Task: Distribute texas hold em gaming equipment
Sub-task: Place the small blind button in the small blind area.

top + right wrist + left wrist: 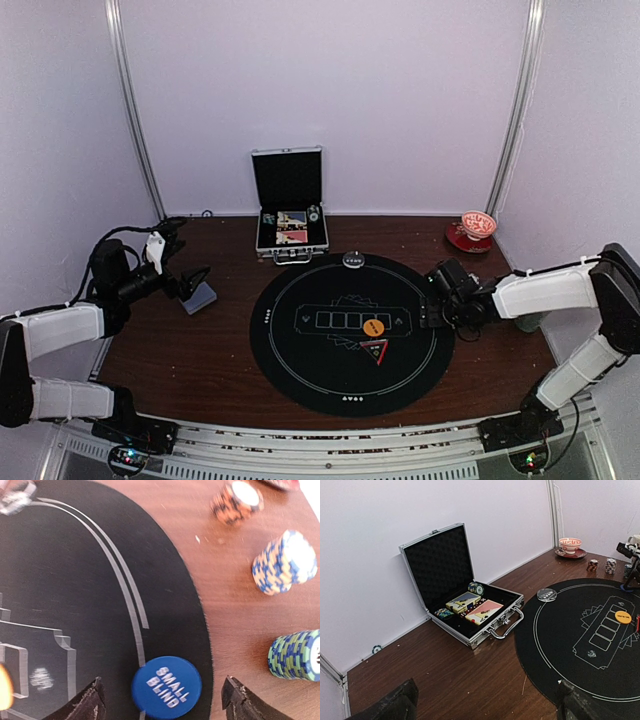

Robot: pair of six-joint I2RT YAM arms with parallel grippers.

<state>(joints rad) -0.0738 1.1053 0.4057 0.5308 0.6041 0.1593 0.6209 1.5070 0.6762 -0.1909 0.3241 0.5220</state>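
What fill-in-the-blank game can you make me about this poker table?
The blue disc reads SMALL ___.
The case stands ___.
Beside the mat, ___ chip stacks stand on the table.
Missing words: BLIND; open; three.

Orange disc (374, 326) on black mat (300, 372); case (288, 182) open.

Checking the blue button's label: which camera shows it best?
Right wrist: the SMALL BLIND button lies close on the mat's edge, lettering legible. In top external the right gripper hides it; left wrist shows at most a distant blue speck.
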